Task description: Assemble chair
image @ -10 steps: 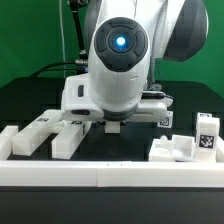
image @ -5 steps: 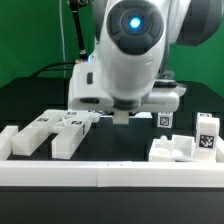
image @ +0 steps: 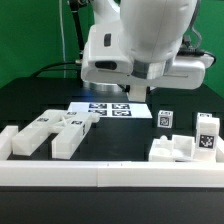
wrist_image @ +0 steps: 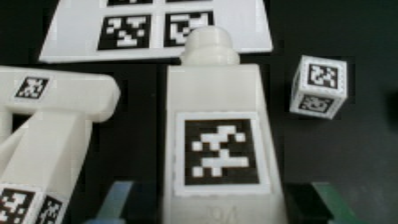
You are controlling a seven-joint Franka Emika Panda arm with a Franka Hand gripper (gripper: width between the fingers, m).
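In the wrist view a long white chair piece [wrist_image: 222, 120], with a rounded tip and a black-and-white tag, runs out from between my gripper [wrist_image: 222, 205] fingers [wrist_image: 121, 200]. The gripper is shut on it, well above the table. In the exterior view my gripper [image: 137, 95] hangs under the big white arm head, above the marker board [image: 105, 108]; the held piece hardly shows there. Other chunky white chair pieces [image: 50, 135] lie at the exterior view's left.
A low white piece [image: 175, 150], an upright tagged block [image: 207, 135] and a small tagged cube [image: 165, 118] stand at the exterior view's right. The cube [wrist_image: 320, 85] and a large white piece [wrist_image: 54, 130] flank the held piece below. A white rail [image: 110, 175] borders the front.
The arm has risen from just above the table and shifted toward the exterior view's right, uncovering the marker board. The gripper has stayed shut on the piece.
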